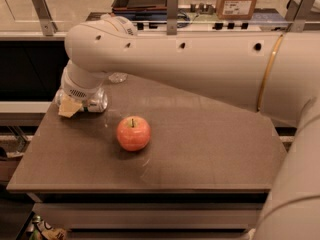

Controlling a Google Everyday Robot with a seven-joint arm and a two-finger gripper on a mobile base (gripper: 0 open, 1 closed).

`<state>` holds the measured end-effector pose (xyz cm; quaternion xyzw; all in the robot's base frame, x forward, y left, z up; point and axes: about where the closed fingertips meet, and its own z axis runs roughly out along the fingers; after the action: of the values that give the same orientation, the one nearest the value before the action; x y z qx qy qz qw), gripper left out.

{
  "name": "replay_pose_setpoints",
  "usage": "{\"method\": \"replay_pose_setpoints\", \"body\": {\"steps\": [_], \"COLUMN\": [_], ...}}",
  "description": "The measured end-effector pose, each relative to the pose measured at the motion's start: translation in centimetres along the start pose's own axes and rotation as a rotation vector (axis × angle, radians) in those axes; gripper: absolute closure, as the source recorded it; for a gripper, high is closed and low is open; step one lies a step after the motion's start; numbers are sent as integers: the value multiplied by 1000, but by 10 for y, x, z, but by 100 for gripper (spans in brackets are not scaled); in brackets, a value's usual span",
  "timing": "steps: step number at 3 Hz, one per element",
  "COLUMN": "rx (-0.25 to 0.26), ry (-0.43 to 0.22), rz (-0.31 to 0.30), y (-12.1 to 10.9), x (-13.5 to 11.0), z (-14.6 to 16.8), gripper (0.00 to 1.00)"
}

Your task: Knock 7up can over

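My gripper (70,106) is low over the table's back left corner, at the end of the big white arm that reaches in from the right. The 7up can (97,102) is right at it, showing on both its left and right. Only a silvery rounded part of the can shows under the wrist. I cannot tell whether the can is upright or lying down. The gripper touches or nearly touches the can.
A red apple (133,133) sits on the brown table (200,149), in front and right of the gripper. The base of a clear bottle (118,77) shows behind the arm. The table's left edge is just beside the gripper. A counter with boxes runs behind.
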<state>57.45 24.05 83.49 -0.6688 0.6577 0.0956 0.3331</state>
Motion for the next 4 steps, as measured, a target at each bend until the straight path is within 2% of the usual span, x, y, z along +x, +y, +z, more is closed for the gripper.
{"method": "replay_pose_setpoints", "body": {"steps": [3,4], "rx": [2,2], "ry": [-2,-3], "rz": [-3,-5], "y": [1,1], "x": [-2,-2], "z": [-2,-3], "gripper": [12,0]}}
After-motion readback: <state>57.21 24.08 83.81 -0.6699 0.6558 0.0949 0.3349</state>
